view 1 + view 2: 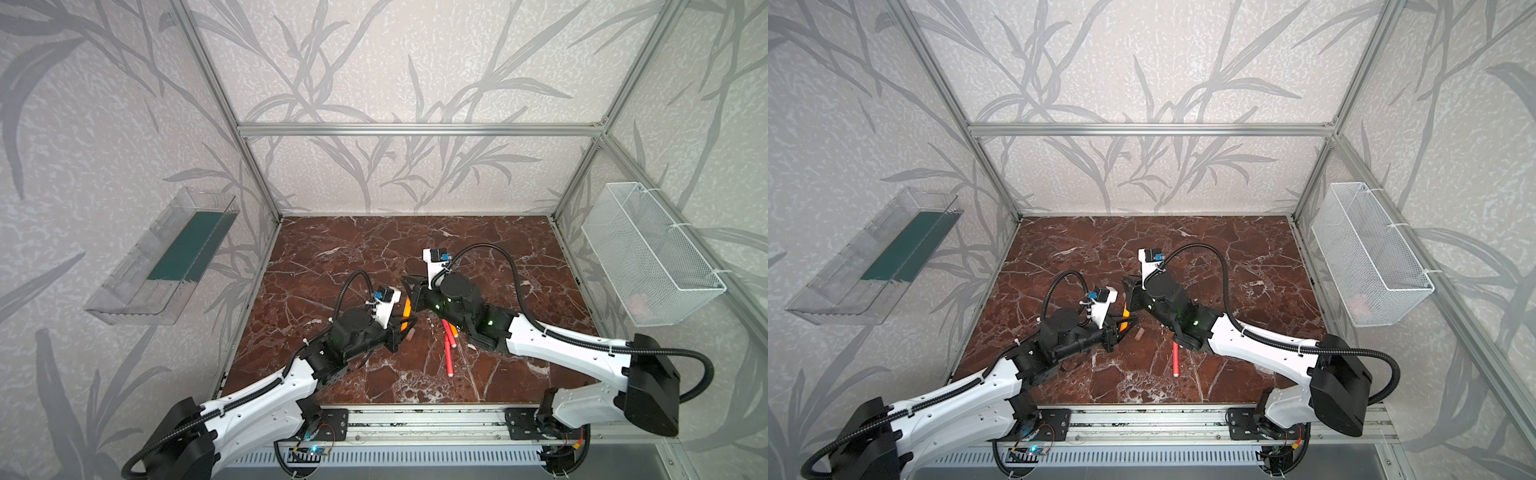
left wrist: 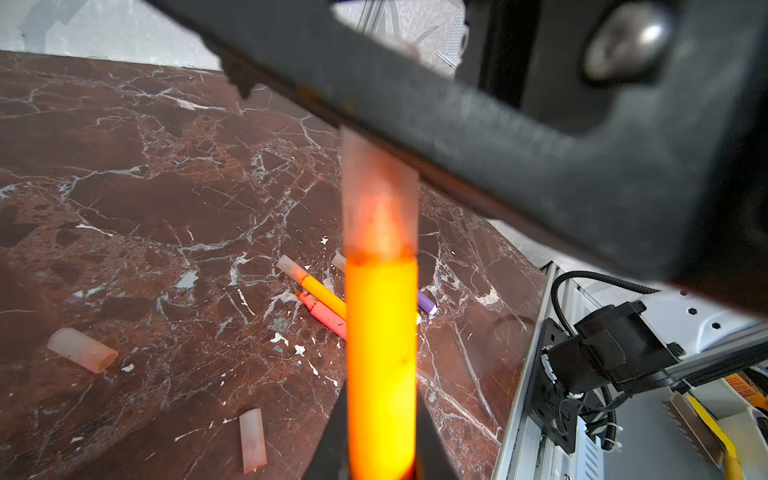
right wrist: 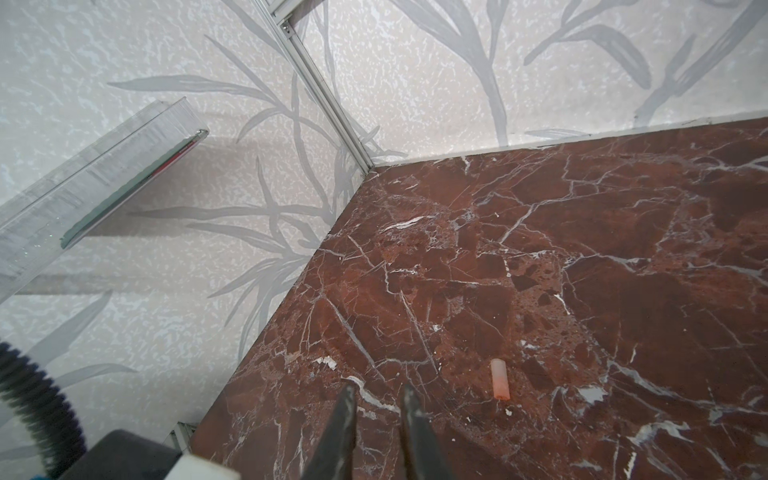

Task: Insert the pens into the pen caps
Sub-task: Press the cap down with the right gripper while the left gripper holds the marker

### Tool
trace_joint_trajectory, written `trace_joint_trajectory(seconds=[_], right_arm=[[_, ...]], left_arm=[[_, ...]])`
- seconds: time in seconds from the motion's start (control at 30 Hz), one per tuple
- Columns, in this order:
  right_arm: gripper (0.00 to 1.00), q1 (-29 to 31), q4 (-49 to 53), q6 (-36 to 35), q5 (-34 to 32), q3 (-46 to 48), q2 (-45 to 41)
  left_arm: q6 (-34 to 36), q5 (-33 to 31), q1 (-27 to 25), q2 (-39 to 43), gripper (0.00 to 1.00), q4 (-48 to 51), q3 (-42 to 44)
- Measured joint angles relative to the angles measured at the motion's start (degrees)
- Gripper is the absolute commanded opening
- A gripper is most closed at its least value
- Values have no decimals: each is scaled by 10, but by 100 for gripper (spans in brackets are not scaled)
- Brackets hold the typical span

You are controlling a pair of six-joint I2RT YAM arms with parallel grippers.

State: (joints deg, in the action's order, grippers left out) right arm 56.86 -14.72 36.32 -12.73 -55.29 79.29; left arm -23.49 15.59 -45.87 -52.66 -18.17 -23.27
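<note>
My left gripper point(image 2: 381, 395) is shut on an orange pen point(image 2: 381, 332), which it holds above the marble floor. A translucent pen cap point(image 2: 378, 199) sits over the pen's tip. The cap's far end runs behind a finger point(image 2: 478, 137) of my right gripper point(image 3: 376, 392). That gripper is open, and only floor shows between its tips. In both top views the two grippers meet at the orange pen point(image 1: 408, 308) point(image 1: 1124, 316). On the floor lie a capped orange pen point(image 2: 322, 293), a red-pink pen point(image 2: 326, 318) and a purple pen point(image 2: 427, 302). Loose caps point(image 2: 83, 349) point(image 2: 252, 440) point(image 3: 498, 380) lie nearby.
A clear plastic tray point(image 1: 166, 257) hangs on the left wall. A white wire basket point(image 1: 648, 249) hangs on the right wall. An aluminium rail point(image 1: 415, 419) runs along the front edge of the floor. Red pens point(image 1: 449, 357) lie partly under the right arm.
</note>
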Motion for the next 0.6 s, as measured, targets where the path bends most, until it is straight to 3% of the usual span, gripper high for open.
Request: trace_joint_trajectory(seconds=[0.3,0.5,0.6], right_arm=[[0,-9,-21,1,39,11,12],[0,-23,-117,-15,79,59,19],[0,-25,-129,-13,85,60,25]], left_arm=[[13,-47,2,-13,0,-17,9],[18,43,49,-32,0,-22,7],[26,52,59,-35,0,0,-5]])
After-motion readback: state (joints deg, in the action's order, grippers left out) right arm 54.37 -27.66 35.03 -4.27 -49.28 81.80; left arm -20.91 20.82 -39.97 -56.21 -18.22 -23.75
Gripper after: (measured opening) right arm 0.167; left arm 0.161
